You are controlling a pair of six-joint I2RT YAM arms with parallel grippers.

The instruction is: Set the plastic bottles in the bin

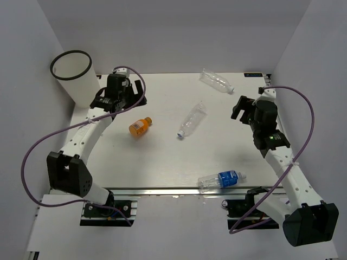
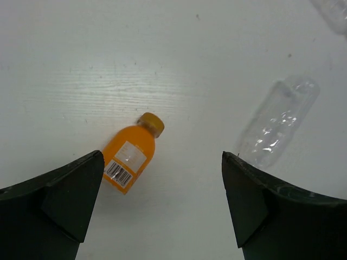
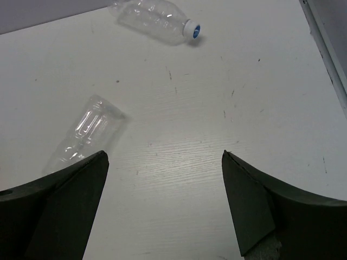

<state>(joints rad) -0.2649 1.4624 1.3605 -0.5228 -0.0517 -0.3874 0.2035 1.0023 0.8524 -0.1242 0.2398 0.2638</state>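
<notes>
Four bottles lie on the white table. The short orange bottle [image 1: 139, 127] lies left of centre, seen in the left wrist view [image 2: 129, 156] too. A clear bottle [image 1: 192, 119] lies at centre, also in the left wrist view [image 2: 278, 123] and the right wrist view [image 3: 82, 134]. Another clear bottle [image 1: 216, 80] lies at the back, also in the right wrist view [image 3: 156, 20]. The blue-labelled bottle [image 1: 220, 180] lies near the front edge. The white bin [image 1: 73, 76] stands at the back left. My left gripper [image 1: 132, 93] [image 2: 162, 162] is open and empty beside the bin. My right gripper [image 1: 239, 110] [image 3: 164, 162] is open and empty.
White walls enclose the table on the left, back and right. A metal rail [image 1: 162, 191] runs along the table's front edge. Purple cables [image 1: 32, 151] loop out from both arms.
</notes>
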